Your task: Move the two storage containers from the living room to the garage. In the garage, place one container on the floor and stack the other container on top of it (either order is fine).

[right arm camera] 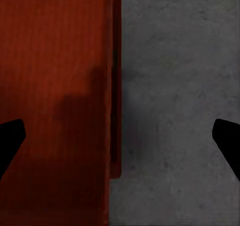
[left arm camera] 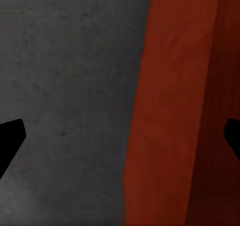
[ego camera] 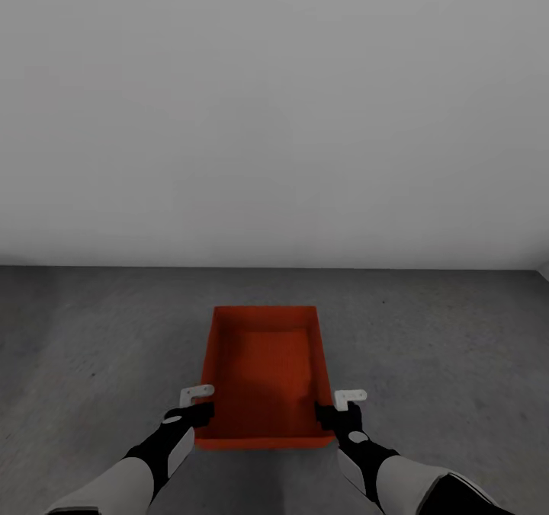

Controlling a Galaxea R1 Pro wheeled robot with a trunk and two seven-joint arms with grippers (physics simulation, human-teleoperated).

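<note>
One storage container (ego camera: 264,374) is showing, a single orange-red open-top bin, and nothing is sitting inside it. Two arms are reaching in from the near edge, so two grippers are showing: the left gripper (ego camera: 200,404) at the bin's near left corner, the right gripper (ego camera: 339,407) at its near right corner. One floor (ego camera: 91,332) of mottled dark grey concrete is lying under it all, and one plain white wall (ego camera: 274,103) is standing at the far side.
</note>
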